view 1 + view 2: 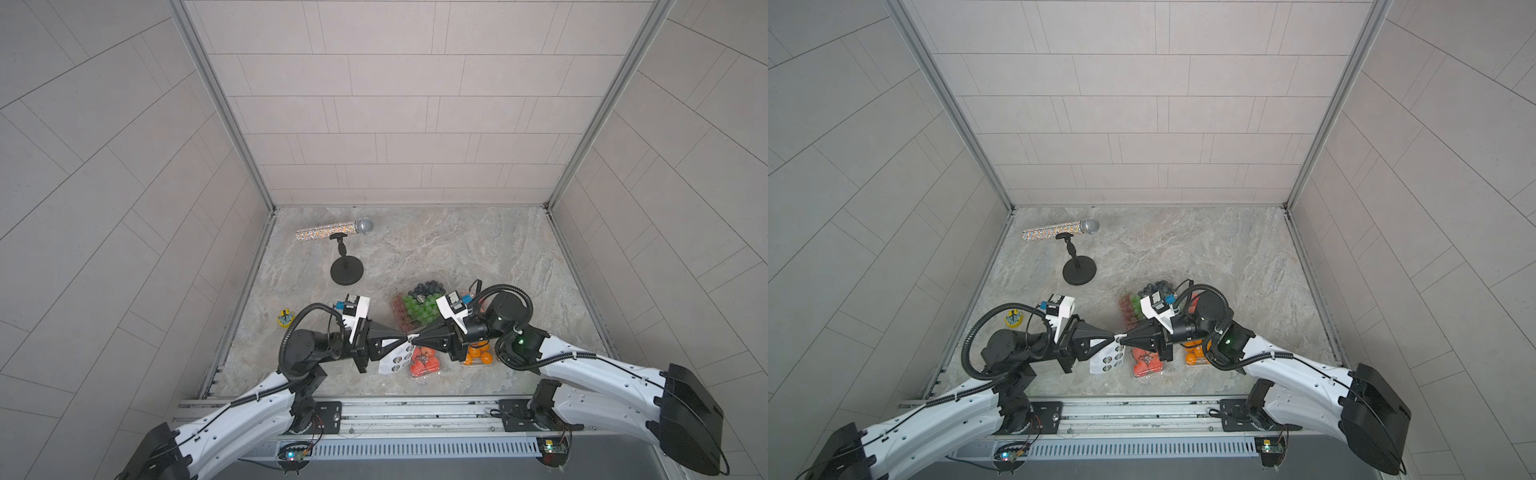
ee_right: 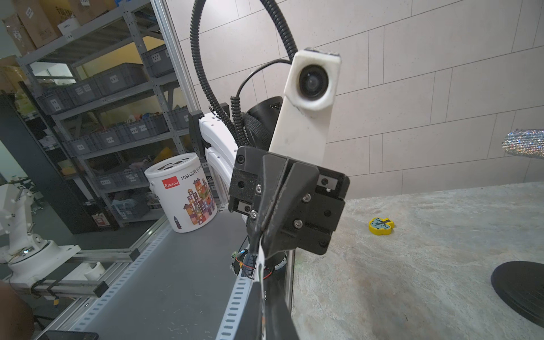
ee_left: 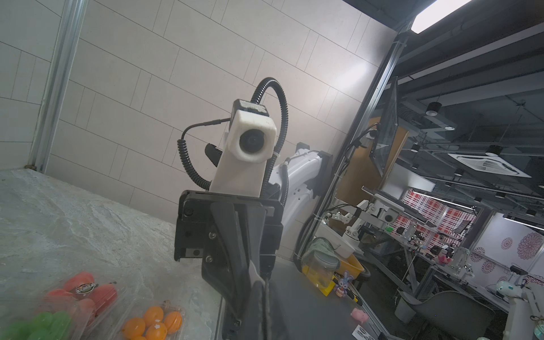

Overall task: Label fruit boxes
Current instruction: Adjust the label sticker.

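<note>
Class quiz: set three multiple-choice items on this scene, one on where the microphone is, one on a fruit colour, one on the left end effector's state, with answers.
1. The microphone is: A on the black stand at the far left of the table; B at the near right corner; C on the floor.
2. Fruit in the small box beside the sticker sheet is: A red; B white; C black.
3. The left end effector is: A wide open; B shut on the sticker sheet; C raised high and empty.
Answers: 1 A, the stand's clip carries it; 2 A, red shows through the clear lid; 3 B, its tips pinch the sheet's corner.
</note>
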